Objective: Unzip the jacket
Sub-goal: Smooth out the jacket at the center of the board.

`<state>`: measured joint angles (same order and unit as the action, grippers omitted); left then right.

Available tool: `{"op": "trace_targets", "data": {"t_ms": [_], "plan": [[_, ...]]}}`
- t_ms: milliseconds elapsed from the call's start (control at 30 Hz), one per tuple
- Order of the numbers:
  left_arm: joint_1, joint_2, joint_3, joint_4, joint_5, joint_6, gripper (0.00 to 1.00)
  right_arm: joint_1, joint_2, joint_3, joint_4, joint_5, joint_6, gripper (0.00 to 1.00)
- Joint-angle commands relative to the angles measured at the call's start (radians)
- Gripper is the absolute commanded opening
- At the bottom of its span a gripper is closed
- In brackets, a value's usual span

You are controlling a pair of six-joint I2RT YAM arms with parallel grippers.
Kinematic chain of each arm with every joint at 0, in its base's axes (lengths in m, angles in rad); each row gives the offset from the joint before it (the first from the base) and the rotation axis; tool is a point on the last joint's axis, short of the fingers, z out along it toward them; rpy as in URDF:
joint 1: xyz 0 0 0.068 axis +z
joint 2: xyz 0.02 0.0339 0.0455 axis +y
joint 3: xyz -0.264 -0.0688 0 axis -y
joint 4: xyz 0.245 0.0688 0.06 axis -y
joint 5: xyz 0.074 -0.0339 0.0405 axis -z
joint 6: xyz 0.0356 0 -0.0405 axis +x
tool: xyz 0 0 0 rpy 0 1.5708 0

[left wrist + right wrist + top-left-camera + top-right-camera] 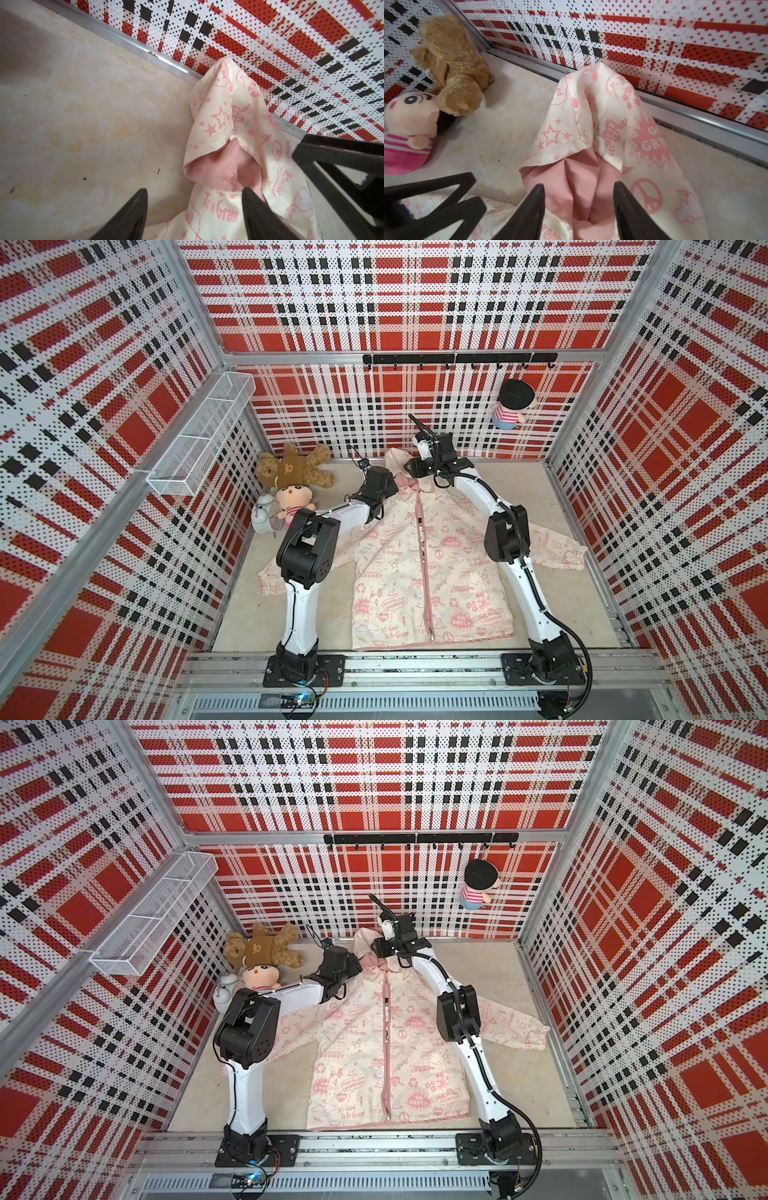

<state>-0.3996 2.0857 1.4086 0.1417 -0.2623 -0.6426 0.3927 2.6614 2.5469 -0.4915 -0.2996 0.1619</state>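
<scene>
The cream jacket (pixel 395 572) (pixel 353 1052) with pink prints lies flat, front up, sleeves spread, hood toward the back wall. Its pink zipper (pixel 424 564) (pixel 386 1036) runs down the middle from collar to hem. Both grippers hover at the collar. My left gripper (pixel 397 487) (pixel 195 197) is open, its fingers straddling printed cloth beside the hood opening. My right gripper (pixel 409 468) (pixel 579 191) is open above the hood's pink lining (pixel 581 176), with nothing pinched. The hood (pixel 228 116) (pixel 591 116) stands bunched against the wall. The zipper pull is not visible in the wrist views.
A brown teddy (pixel 295 470), a pink-faced doll (pixel 293 499) and a white alarm clock (pixel 262 518) sit at the back left. A striped doll (pixel 511 406) hangs from the black hook rail (pixel 457 358). A wire basket (pixel 203 435) is fixed to the left wall.
</scene>
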Motion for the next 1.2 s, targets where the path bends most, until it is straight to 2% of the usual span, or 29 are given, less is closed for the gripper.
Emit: {"op": "trace_targets", "data": {"t_ms": [0, 200, 300, 400, 567, 700, 967, 1167], "plan": [[-0.002, -0.028, -0.011, 0.005, -0.002, 0.003, 0.73, -0.015, 0.068, 0.022, -0.127, 0.099, 0.005, 0.59], [-0.009, -0.016, 0.000, 0.000, 0.001, -0.002, 0.73, -0.031, 0.137, 0.072, -0.195, 0.090, 0.055, 0.60], [-0.012, -0.013, 0.005, -0.006, -0.003, 0.000, 0.73, -0.032, 0.149, 0.072, -0.204, 0.080, 0.058, 0.55], [-0.016, -0.009, 0.011, -0.011, -0.005, 0.000, 0.73, -0.033, 0.144, 0.063, -0.193, 0.087, 0.058, 0.44], [-0.018, -0.007, 0.024, -0.023, -0.014, 0.006, 0.73, -0.038, 0.087, -0.001, -0.106, 0.085, 0.064, 0.12], [-0.019, -0.005, 0.035, -0.031, -0.016, 0.009, 0.73, -0.043, -0.021, -0.123, 0.039, 0.070, 0.053, 0.03], [-0.016, 0.002, 0.041, -0.028, -0.010, 0.006, 0.72, -0.074, -0.210, -0.338, 0.272, 0.055, 0.030, 0.00], [-0.016, 0.012, 0.045, -0.014, 0.005, -0.005, 0.67, -0.132, -0.248, -0.451, 0.419, -0.052, 0.163, 0.00]]}}
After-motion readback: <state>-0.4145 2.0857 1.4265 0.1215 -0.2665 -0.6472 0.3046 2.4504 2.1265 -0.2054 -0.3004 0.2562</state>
